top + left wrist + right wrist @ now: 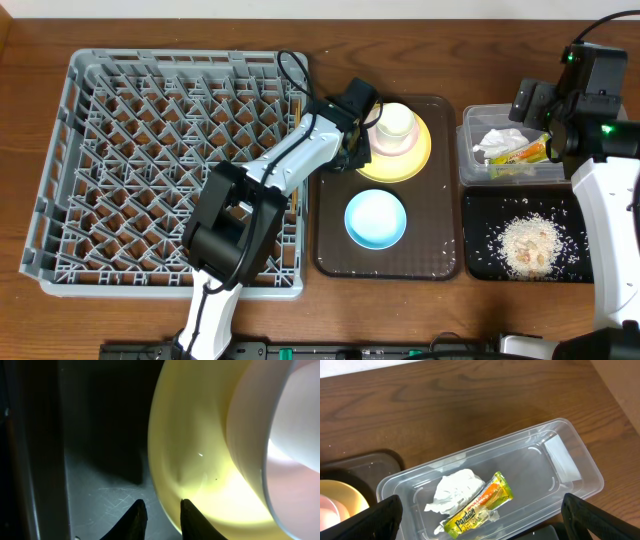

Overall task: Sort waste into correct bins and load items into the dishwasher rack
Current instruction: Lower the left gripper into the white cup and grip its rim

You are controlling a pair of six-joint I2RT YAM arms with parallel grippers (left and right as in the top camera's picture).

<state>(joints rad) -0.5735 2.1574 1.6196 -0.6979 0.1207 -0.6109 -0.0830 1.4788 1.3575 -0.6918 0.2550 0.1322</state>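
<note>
My left gripper (356, 148) (160, 519) is at the left edge of the yellow plate (420, 155) (200, 475). Its jaws stand narrowly open astride the rim, one fingertip (191, 519) over the plate and the other over the tray, where a sliver of tray still shows. Stacked cream and pink cups (395, 125) (280, 435) stand on the plate. A light blue bowl (375, 218) sits in front of it. My right gripper (548, 118) (482, 517) hangs wide open above the clear tub (475, 170) (560, 460), which holds the white tissue (457, 489) and the snack wrapper (480, 505). The black tray (480, 215) holds rice crumbs (528, 245).
Plate and bowl rest on a brown serving tray (435, 255) (105, 485). The grey dishwasher rack (170, 165) fills the left side, its right wall close beside the serving tray, with my left arm stretched across its near right corner. Bare wood lies behind the tub.
</note>
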